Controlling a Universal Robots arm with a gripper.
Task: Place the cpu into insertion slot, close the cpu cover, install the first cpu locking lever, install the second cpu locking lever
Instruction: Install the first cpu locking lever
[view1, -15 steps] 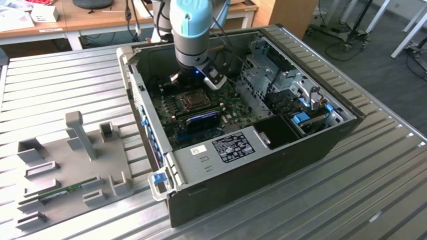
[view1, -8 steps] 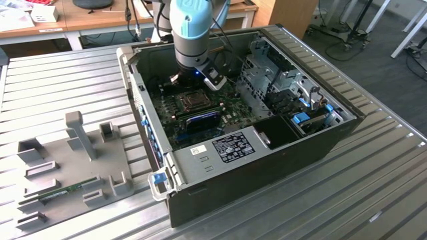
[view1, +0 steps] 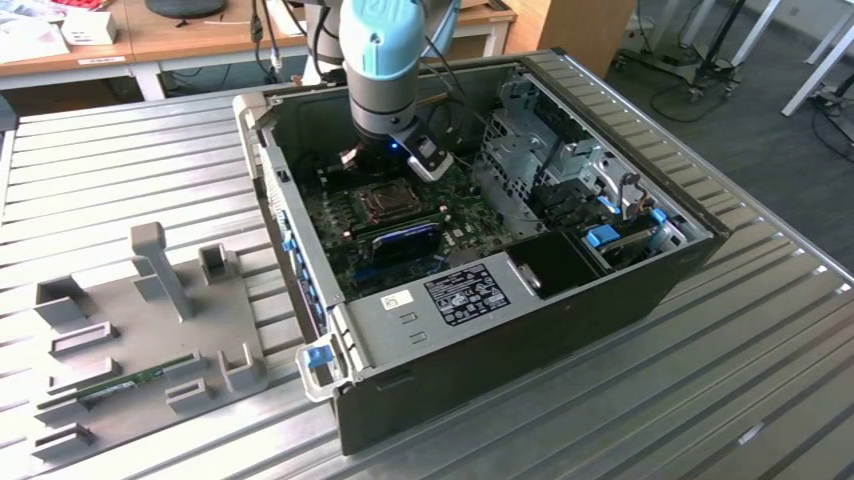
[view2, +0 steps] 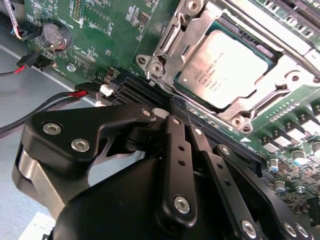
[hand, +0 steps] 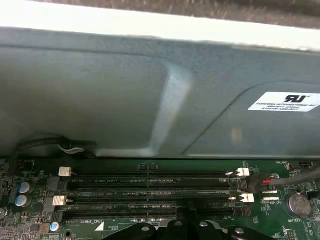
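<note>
The cpu (view2: 225, 62), with a dull grey metal top, lies flat inside the insertion slot (view2: 241, 120) on the green board. The silvery cpu cover (view2: 296, 70) lies down around it, and the chip shows through its cut-out. A metal lever rod (view2: 265, 22) runs along one side of the socket. My gripper (view2: 177, 111) is shut with nothing between its black fingers. Its tip hangs over the black memory slots just beside the socket, apart from the cover. In the exterior view the arm stands inside the open case, behind the insertion slot (view1: 380, 203).
Long black memory slots (hand: 150, 187) lie under the gripper, with the grey case wall (hand: 125, 90) close behind them. A coin battery (view2: 54, 36) and red-black cables (view2: 75, 94) sit near. A drive cage (view1: 534, 150) stands at the exterior view's right, and a grey fixture plate (view1: 147, 330) at its left.
</note>
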